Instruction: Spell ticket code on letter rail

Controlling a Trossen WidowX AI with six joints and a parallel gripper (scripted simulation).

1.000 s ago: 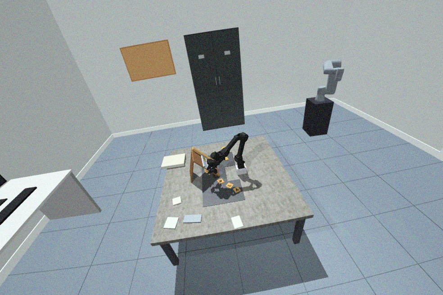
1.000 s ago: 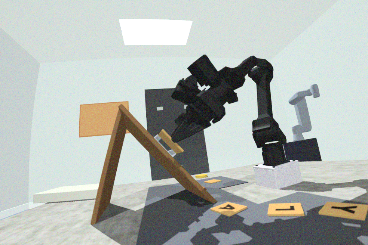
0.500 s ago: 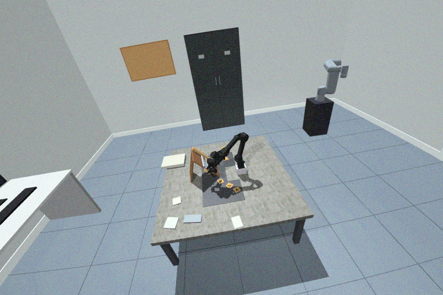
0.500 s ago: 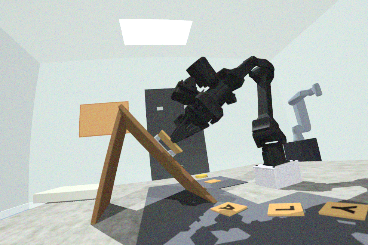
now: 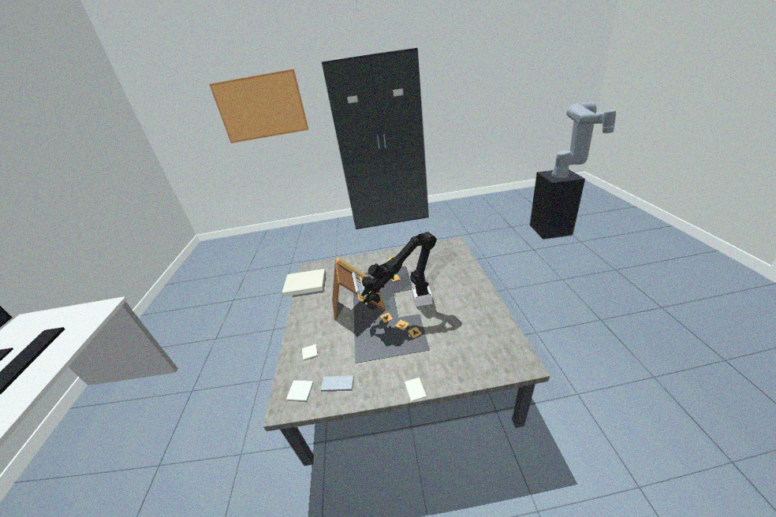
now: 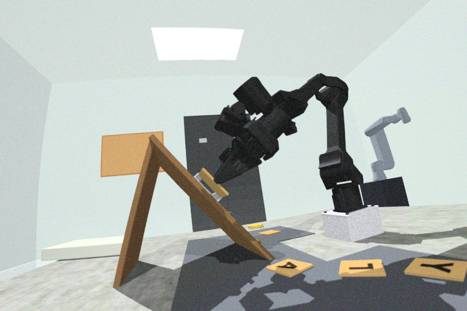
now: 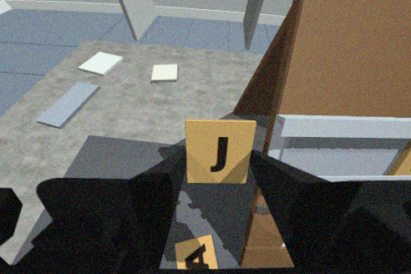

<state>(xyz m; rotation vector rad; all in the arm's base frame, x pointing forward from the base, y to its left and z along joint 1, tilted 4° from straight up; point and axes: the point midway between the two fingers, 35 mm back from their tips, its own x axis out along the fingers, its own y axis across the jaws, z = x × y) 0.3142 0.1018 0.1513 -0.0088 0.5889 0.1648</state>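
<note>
My gripper [image 5: 371,299] [image 6: 217,180] [image 7: 218,154] is shut on the J tile [image 6: 220,189] [image 7: 200,170]. It holds the tile upright-reading in the wrist view, just left of the left end of the white rail [image 7: 342,126] on the sloping wooden board [image 6: 175,165] [image 7: 354,54]. A second tile [image 7: 405,160] sits in the rail, its character cut off at the view's right edge. The A tile [image 5: 386,318] [image 6: 303,264] [image 7: 208,244], L tile [image 5: 401,325] [image 6: 378,271] and Y tile [image 5: 415,332] [image 6: 415,270] lie flat on the dark mat. I cannot make out a ticket's code.
Another tile [image 5: 395,277] [image 6: 269,232] lies behind the board, near a yellow disc [image 6: 255,225]. A blue-grey slab [image 5: 337,382] [image 7: 69,104] and white pads [image 5: 300,390] [image 7: 164,73] lie on the counter. A thick cream block [image 5: 304,282] [image 6: 87,247] rests at its far left edge.
</note>
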